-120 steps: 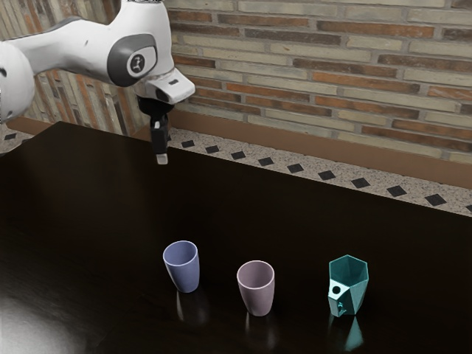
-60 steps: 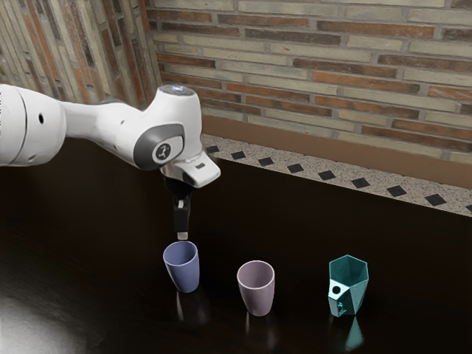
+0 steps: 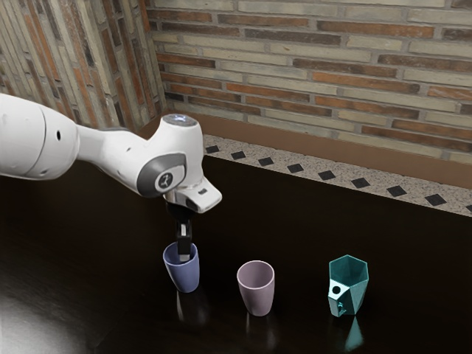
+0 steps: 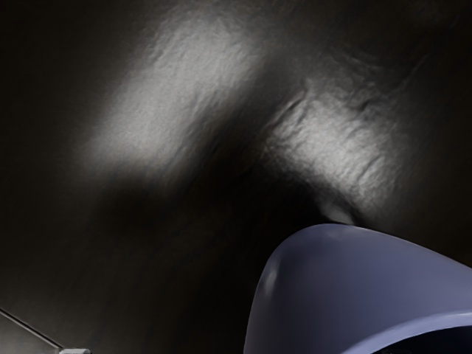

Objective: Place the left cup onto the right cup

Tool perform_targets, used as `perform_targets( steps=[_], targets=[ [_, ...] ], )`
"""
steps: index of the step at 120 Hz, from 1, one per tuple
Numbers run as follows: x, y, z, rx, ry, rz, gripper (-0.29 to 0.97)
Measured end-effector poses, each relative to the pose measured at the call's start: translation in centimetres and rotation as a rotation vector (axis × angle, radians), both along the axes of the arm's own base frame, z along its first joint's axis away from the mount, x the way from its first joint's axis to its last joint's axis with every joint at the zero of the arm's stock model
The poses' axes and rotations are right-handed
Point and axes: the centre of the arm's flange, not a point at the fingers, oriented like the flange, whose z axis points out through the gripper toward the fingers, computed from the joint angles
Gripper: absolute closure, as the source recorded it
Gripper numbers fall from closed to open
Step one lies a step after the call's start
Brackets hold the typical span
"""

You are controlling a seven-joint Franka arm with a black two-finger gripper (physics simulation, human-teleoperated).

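Dark glossy table (image 3: 88,295) before a brick wall bears the blue cup (image 3: 181,269) upright, well apart from the pink cup (image 3: 256,287), with the gripper (image 3: 181,253) at its rim, grip state indeterminable; an off-centre pinch risks toppling it.

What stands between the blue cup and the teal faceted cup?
A mauve cup stands upright between the blue cup and the teal cup, touching neither; the exterior view shows it.

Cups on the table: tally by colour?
blue cup: 1
pink cup: 1
teal cup: 1
Total: 3
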Motion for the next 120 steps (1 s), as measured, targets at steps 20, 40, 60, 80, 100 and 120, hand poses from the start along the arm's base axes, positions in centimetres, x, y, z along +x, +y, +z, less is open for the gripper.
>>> perform_targets(
  steps=[20, 40, 60, 80, 100, 120],
  targets=[
    [-0.1, -0.1, 0.3, 0.007, -0.024, 0.011, 0.56],
    [-0.4, -0.6, 0.2, 0.007, -0.028, 0.027, 0.7],
    [-0.7, -0.6, 0.5, 0.005, -0.032, 0.056, 0.75],
    [-0.8, -0.6, 1.7, 0.002, -0.051, 0.077, 0.77],
    [-0.4, -1.0, 5.0, -0.003, -0.109, 0.083, 0.78],
    [0.9, -3.5, 10.0, -0.017, -0.184, 0.062, 0.78]
  ],
)
